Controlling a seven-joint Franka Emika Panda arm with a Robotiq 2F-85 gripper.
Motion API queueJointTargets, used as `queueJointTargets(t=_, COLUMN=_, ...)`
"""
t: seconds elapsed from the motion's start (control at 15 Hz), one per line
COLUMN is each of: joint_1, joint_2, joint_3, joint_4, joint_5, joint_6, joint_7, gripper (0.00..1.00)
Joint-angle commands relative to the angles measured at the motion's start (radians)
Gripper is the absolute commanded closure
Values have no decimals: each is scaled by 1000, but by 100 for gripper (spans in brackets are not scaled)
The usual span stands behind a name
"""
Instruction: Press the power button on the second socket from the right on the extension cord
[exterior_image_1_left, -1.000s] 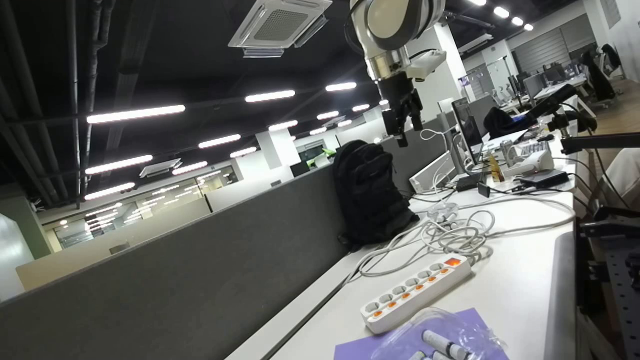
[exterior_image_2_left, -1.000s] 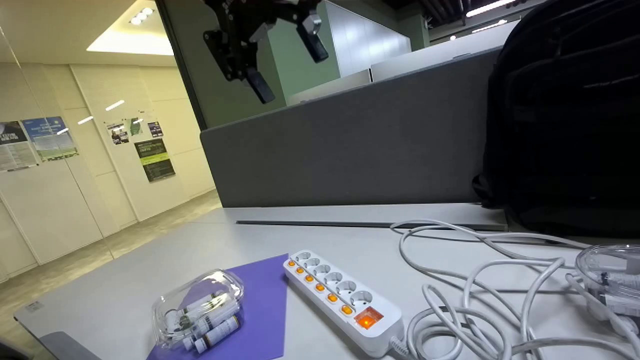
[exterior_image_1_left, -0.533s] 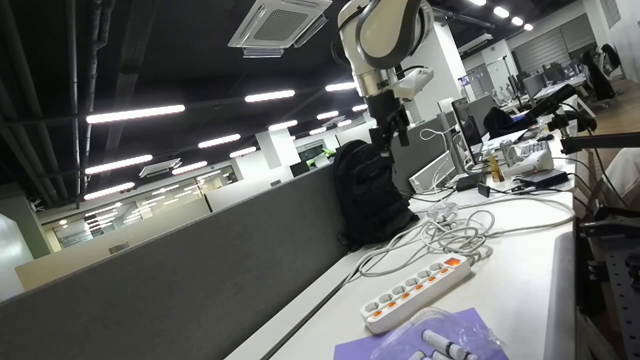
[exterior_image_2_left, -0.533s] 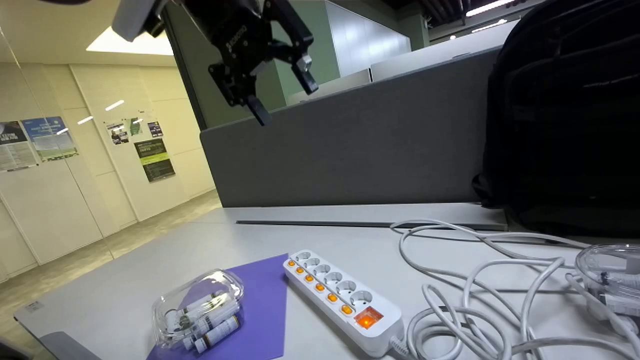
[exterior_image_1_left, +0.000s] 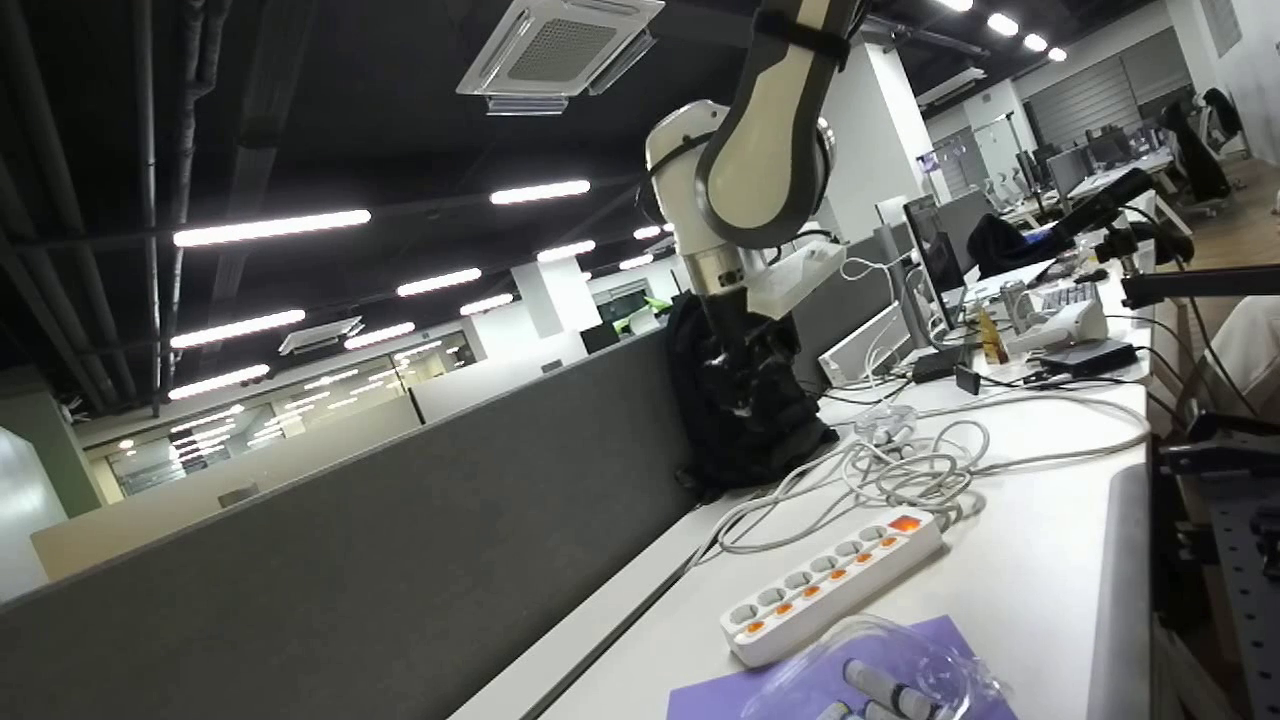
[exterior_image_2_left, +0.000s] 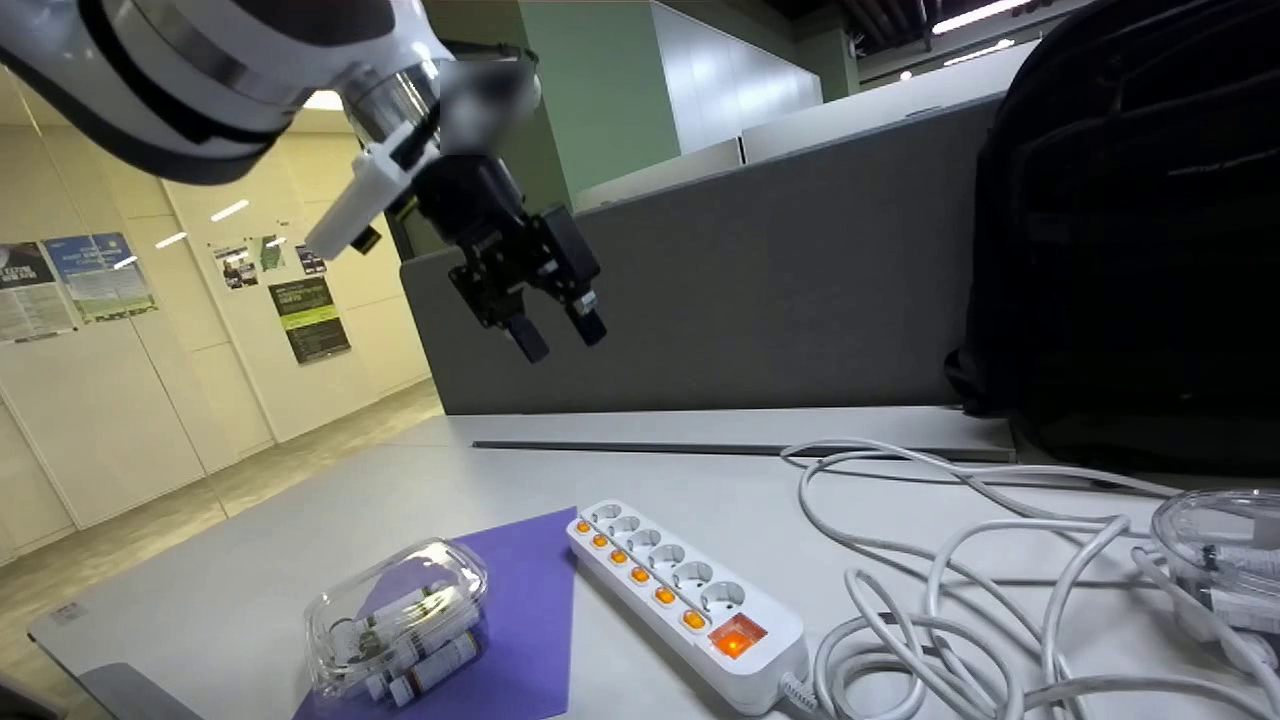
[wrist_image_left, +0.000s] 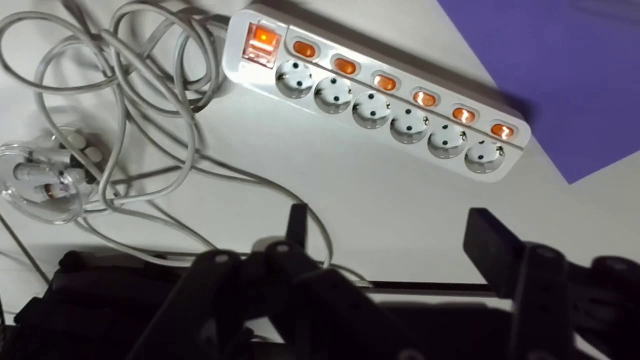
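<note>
The extension cord is a slim white power strip (exterior_image_2_left: 650, 620) lying on the white desk, also in an exterior view (exterior_image_1_left: 840, 590) and across the top of the wrist view (wrist_image_left: 391, 97). It has a row of round sockets (wrist_image_left: 371, 107), an orange button (wrist_image_left: 385, 82) beside each, and a larger lit orange switch (wrist_image_left: 262, 44) at its cable end. My gripper (exterior_image_2_left: 560, 335) is open and empty, above the desk and apart from the strip. It is dark against the backpack in an exterior view (exterior_image_1_left: 750, 400). In the wrist view its fingertips (wrist_image_left: 389, 220) stand wide apart, below the strip.
A loose white cable tangle (exterior_image_2_left: 930, 620) lies by the switch end. A purple sheet (exterior_image_2_left: 530, 620) with a clear box of vials (exterior_image_2_left: 395, 620) lies at the other end. A black backpack (exterior_image_2_left: 1130, 250) and grey partition (exterior_image_2_left: 750, 280) stand behind. Another clear box (wrist_image_left: 45, 185) sits by the cables.
The arm and gripper have come down toward the desk in both exterior views. The fingers look closer together than before in an exterior view. The strip, box and cables have not moved.
</note>
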Motion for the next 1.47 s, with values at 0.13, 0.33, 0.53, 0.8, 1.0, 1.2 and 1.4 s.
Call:
queueJointTargets(t=0.13, joint_1=23, joint_2=190, joint_3=-40, joint_4=60, joint_5=-68, joint_6=66, joint_7=189, gripper=63)
queueJointTargets(t=0.33, joint_1=52, joint_2=276, joint_3=-91, joint_4=86, joint_5=-55, joint_6=57, joint_7=228, gripper=83)
queueJointTargets(t=0.53, joint_1=85, joint_2=348, joint_3=-142, joint_4=108, joint_5=1, joint_6=61, joint_7=211, gripper=99)
queueJointTargets(t=0.8, joint_1=123, joint_2=368, joint_3=-191, joint_4=95, joint_5=46, joint_6=70, joint_7=163, gripper=99)
queueJointTargets(t=1.0, joint_1=137, joint_2=400, joint_3=-204, joint_4=113, joint_5=70, joint_6=73, joint_7=161, gripper=99)
queueJointTargets(t=1.2, joint_1=159, joint_2=412, joint_3=-231, joint_4=106, joint_5=41, joint_6=101, joint_7=208, gripper=100)
queueJointTargets(t=1.4, joint_1=180, joint_2=441, joint_3=-259, joint_4=109, joint_5=53, joint_6=95, joint_7=215, gripper=100)
